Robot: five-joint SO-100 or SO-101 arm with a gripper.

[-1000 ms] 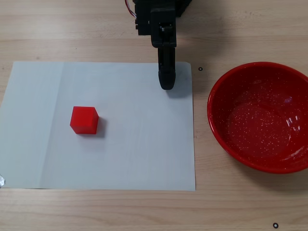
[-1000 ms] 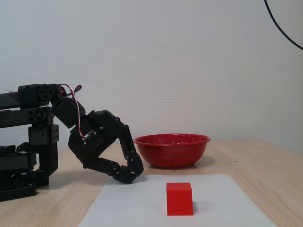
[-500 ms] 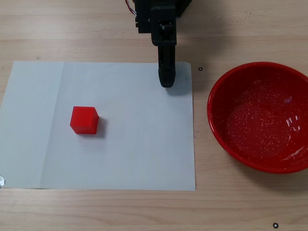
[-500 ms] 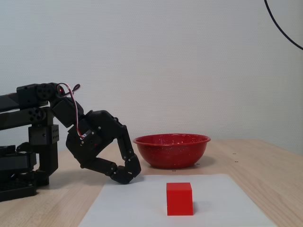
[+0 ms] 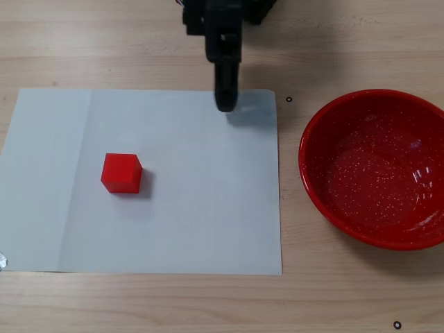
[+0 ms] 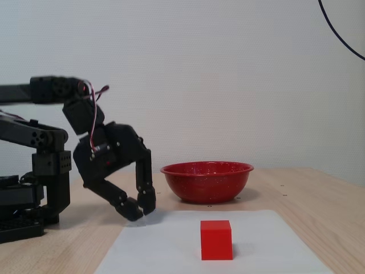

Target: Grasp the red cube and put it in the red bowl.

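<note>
The small red cube (image 5: 121, 173) sits on the left half of a white paper sheet (image 5: 201, 208); it also shows at the front in a fixed view (image 6: 216, 240). The large red speckled bowl (image 5: 374, 166) stands empty on the wood to the right of the sheet and shows behind the cube in a fixed view (image 6: 206, 182). My black gripper (image 5: 225, 103) hangs over the sheet's far edge, well away from the cube and left of the bowl. Its fingers look shut and empty, tips just above the table (image 6: 141, 209).
The wooden table (image 5: 139, 298) carries the sheet. The arm's base and links (image 6: 40, 171) stand at the left in a fixed view. Small black marks dot the wood near the bowl (image 5: 288, 99) and the front edge (image 5: 397, 324).
</note>
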